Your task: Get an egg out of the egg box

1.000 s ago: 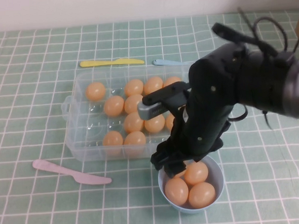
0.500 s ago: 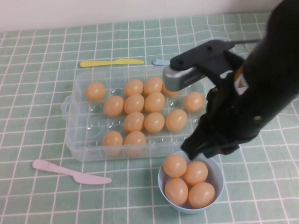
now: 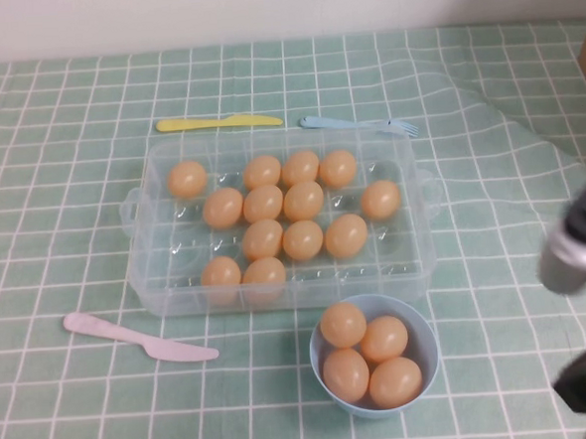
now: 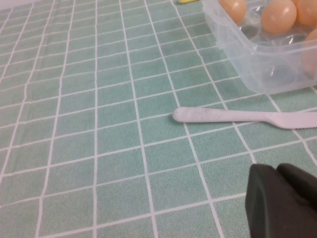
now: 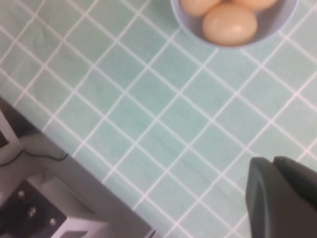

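Underneath everything, a worktop [image 3: 57,95] covered in a green cloth with a white grid. At its middle, a large clear plastic egg box [image 3: 168,287] with rounded corners and a loop handle at each end, holding thirteen orange-tan eggs in loose rows toward its left and centre. At the right edge of the high view, a blurred grey and black part of the right arm [image 3: 579,252], well apart from the box. Just in front of the box's near wall, a small light-blue round bowl [image 3: 425,336] with four eggs inside. Among those four, the egg [image 3: 342,324] at the side nearest the box, outside the box and touching its neighbours. Near the box's front left corner, a pale pink plastic knife [image 3: 141,338] flat on the cloth. Behind the box, a yellow knife [image 3: 217,123] and, to its right, a light-blue fork [image 3: 357,124]. Low over bare cloth on the box's left side, near the pink knife, the left gripper [image 4: 282,203]: clenched shut on nothing. Above the cloth near the worktop's front edge, close to the bowl, the right gripper [image 5: 285,198]: likewise clenched shut on nothing.
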